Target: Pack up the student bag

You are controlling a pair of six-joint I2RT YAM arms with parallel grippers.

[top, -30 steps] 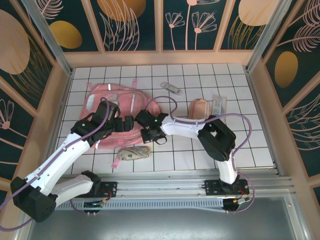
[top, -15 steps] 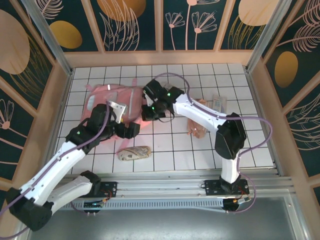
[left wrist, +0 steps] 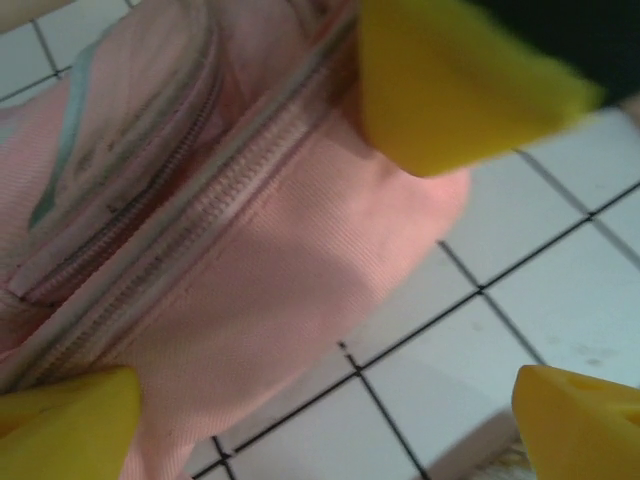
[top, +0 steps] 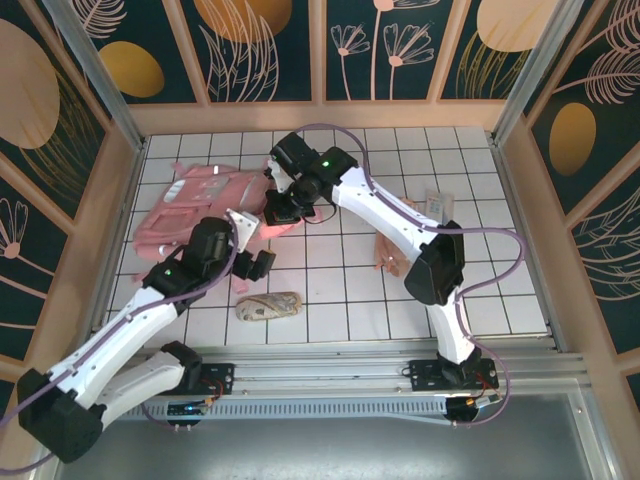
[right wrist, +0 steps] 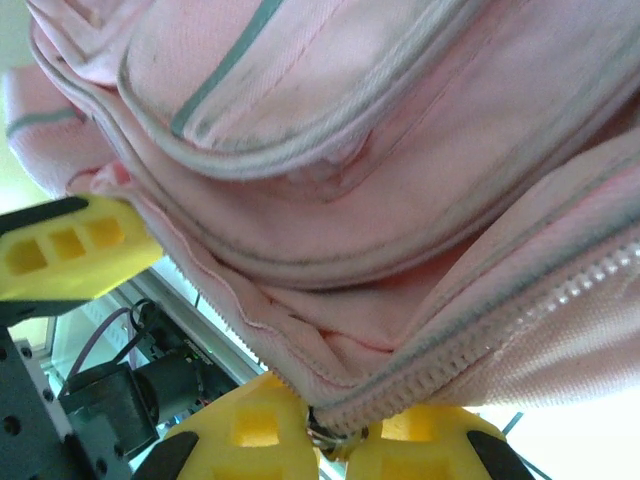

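The student bag (top: pixel 195 205) is a large pink backpack lying at the back left of the tiled table, its right edge pulled up. My right gripper (top: pixel 277 210) is shut on the bag's zip edge; in the right wrist view its fingertips (right wrist: pixel 262 432) pinch the zipper seam and a small metal pull, with the student bag (right wrist: pixel 330 150) filling the space above my right gripper (right wrist: pixel 340 440). My left gripper (top: pixel 256 263) stands open just in front of the bag's lifted corner. In the left wrist view the student bag (left wrist: pixel 260 270) lies ahead of my left gripper (left wrist: pixel 330 430), whose fingers (left wrist: pixel 65 425) are spread wide over bare tiles.
A patterned rolled pouch (top: pixel 268 305) lies near the front edge, right of my left arm. A peach-pink pencil pouch (top: pixel 395 262) is partly under my right arm, and a small packet (top: pixel 437 205) lies further right. Wooden walls enclose the table (top: pixel 500 280).
My right gripper has swung from the table's middle to the back left, taking the bag's zip edge along and lifting it. The bag has shifted left. My left gripper has barely moved.
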